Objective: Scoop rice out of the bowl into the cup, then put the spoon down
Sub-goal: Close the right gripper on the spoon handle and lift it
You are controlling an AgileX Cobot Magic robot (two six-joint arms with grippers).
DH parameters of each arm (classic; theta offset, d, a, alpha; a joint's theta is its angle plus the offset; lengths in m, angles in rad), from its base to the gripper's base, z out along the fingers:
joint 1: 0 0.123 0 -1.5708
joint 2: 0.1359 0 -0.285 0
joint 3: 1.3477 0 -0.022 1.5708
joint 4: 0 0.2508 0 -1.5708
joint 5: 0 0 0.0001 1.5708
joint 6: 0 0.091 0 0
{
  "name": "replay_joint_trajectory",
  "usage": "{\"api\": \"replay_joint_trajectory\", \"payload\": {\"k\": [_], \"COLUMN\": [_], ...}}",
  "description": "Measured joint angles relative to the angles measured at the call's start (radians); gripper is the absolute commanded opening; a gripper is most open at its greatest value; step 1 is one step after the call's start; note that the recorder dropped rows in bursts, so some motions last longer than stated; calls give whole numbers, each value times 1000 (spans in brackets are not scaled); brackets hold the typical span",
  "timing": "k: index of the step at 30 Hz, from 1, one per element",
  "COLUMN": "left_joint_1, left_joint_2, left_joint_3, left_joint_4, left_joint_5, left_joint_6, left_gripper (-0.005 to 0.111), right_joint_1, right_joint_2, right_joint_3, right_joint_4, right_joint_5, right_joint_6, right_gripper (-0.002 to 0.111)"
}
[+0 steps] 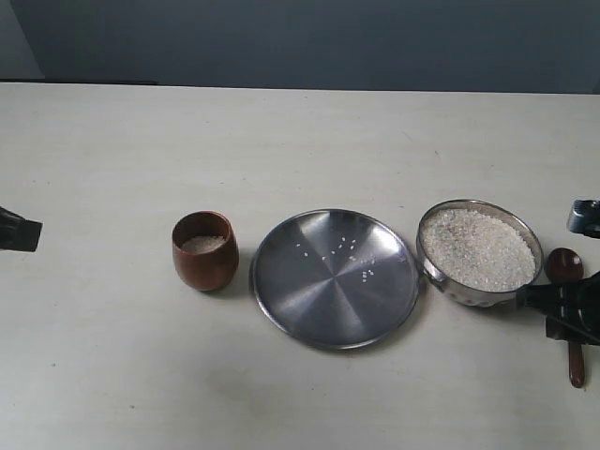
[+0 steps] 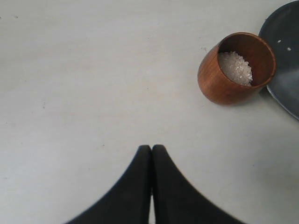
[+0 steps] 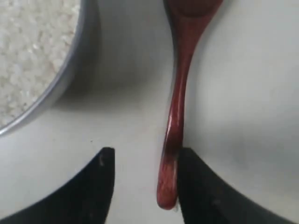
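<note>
The steel bowl (image 1: pixel 481 251) on the right is heaped with white rice (image 1: pixel 478 247); its rim (image 3: pixel 56 84) shows in the right wrist view. The wooden cup (image 1: pixel 204 250) stands left of the plate with a little rice (image 2: pixel 236 68) in it. Right of the bowl, the wooden spoon (image 1: pixel 569 309) lies on the table. My right gripper (image 3: pixel 145 156) is open over its handle (image 3: pixel 174 140), which lies between the jaws against one finger (image 3: pixel 196 182). At the far left my left gripper (image 2: pixel 152 148) is shut and empty, well away from the cup (image 2: pixel 236 67).
A flat steel plate (image 1: pixel 335 277) lies between cup and bowl with several stray grains on it; its edge (image 2: pixel 282 60) shows beside the cup in the left wrist view. The pale table (image 1: pixel 300 141) runs back to a dark wall.
</note>
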Motion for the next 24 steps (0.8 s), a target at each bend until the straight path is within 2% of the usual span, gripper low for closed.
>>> {"api": "replay_joint_trajectory", "payload": {"k": [2,7,17,24], "left_joint_1": [0,0,0,0], "left_joint_2": [0,0,0,0], "left_joint_3": [0,0,0,0], "left_joint_4": [0,0,0,0], "left_joint_5": [-1,-4,-4,-4], "left_joint_6": [0,0,0,0], "left_gripper": [0,0,0,0], "right_joint_1": [0,0,0,0], "right_joint_2": [0,0,0,0], "right_joint_3": [2,44,51,67], "right_joint_4": [-3,-19,-150,-154], "right_joint_5": [-4,-37,-2,-10], "right_joint_6": [4,40,171,185], "right_gripper": [26,36,36,35]}}
